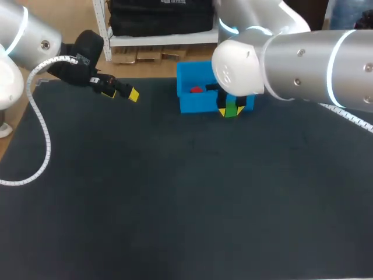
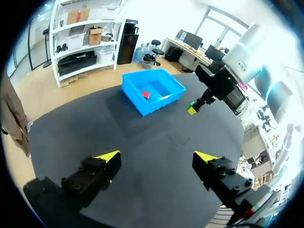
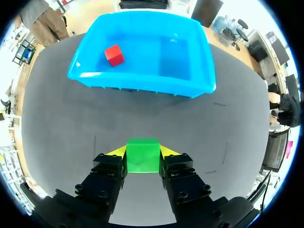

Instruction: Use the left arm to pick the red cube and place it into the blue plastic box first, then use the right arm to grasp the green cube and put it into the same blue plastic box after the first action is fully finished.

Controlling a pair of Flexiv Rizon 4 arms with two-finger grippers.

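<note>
Near the blue box (image 3: pixel 142 84), right fingers (image 3: pixel 167 153) clamp the green cube (image 3: pixel 142 156); left fingers (image 2: pixel 108 158) gape empty

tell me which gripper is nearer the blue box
Right. The right gripper, shut on the green cube, is just outside the blue box; the left gripper, open, is far off to its side.

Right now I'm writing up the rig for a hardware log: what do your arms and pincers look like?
The left arm and right arm are smooth silver-white tubes with glowing pale-blue rings at the joints. A white coiled cable runs along each. The left pincer and right pincer are black, blocky, with two yellow-tipped fingers.
</note>
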